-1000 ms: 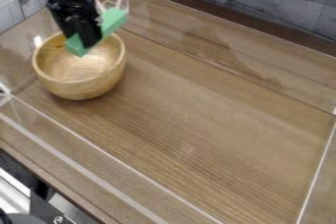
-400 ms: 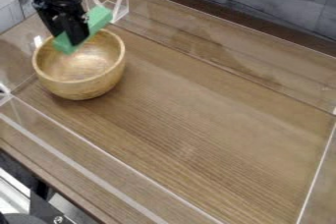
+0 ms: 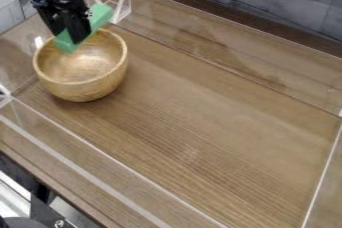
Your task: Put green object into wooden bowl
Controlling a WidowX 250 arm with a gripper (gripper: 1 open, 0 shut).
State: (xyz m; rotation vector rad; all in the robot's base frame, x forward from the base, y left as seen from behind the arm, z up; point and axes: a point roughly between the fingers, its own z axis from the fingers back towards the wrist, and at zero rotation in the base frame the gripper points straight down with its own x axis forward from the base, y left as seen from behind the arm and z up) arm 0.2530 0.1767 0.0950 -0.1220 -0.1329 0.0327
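Observation:
The wooden bowl point(image 3: 80, 68) is round and light tan, and it rests on the table at the left. Above its far rim hangs the green object point(image 3: 83, 28), a bright green bar held tilted. My gripper point(image 3: 70, 27) is black and comes down from the top left. Its fingers are shut on the green object's middle, and the bar's ends stick out on either side. The block is clear of the bowl's bottom, just over the back edge of the bowl.
The wooden table point(image 3: 214, 112) is ringed by low clear plastic walls point(image 3: 325, 167). A dark brick wall stands behind at the top right. The table's front edge runs along the lower left.
Compared with a second ago, my gripper and the green object have moved up and to the left, toward the bowl's far rim. Both have moved up slightly since the more recent frame.

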